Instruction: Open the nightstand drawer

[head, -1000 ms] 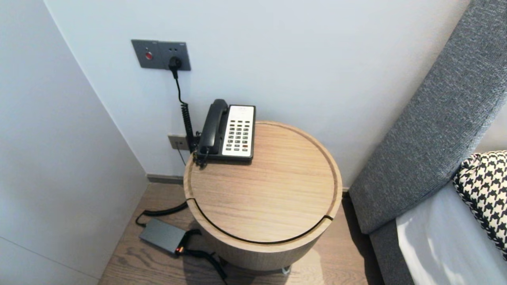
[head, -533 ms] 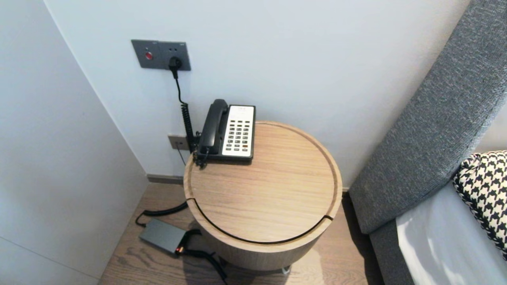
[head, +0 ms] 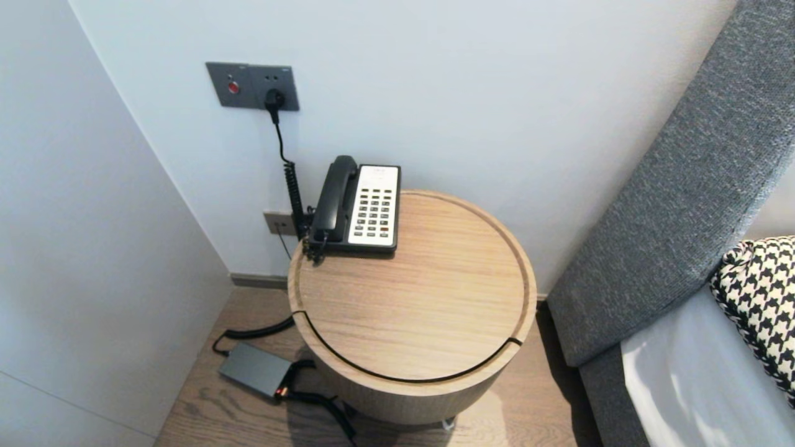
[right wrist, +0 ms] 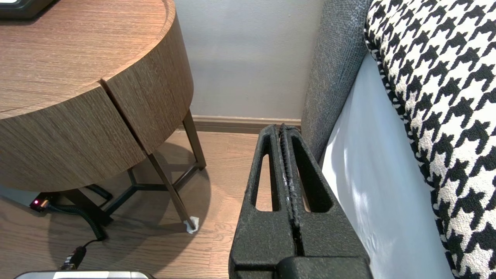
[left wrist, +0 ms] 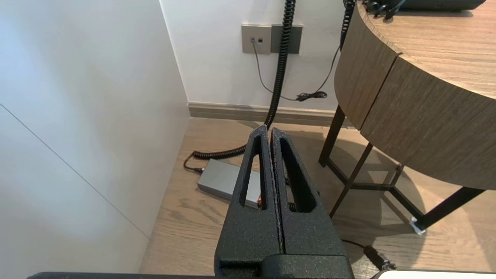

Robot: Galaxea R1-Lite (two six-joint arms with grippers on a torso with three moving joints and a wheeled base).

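A black and white desk telephone (head: 359, 206) with its handset on the cradle sits at the back left of a round wooden side table (head: 435, 329). Neither arm shows in the head view. My left gripper (left wrist: 269, 130) hangs shut and empty low beside the table's left side, above the wooden floor and a grey power adapter (left wrist: 224, 179). My right gripper (right wrist: 281, 127) is shut and empty too, hanging between the table (right wrist: 77, 50) and the bed's side (right wrist: 372, 186).
A coiled black cord (head: 292, 186) runs from a grey wall socket (head: 251, 85) down to the grey adapter (head: 256, 369) on the floor. A white wall (head: 93, 248) closes the left. A grey headboard (head: 677, 186) and a houndstooth pillow (head: 761, 298) stand right.
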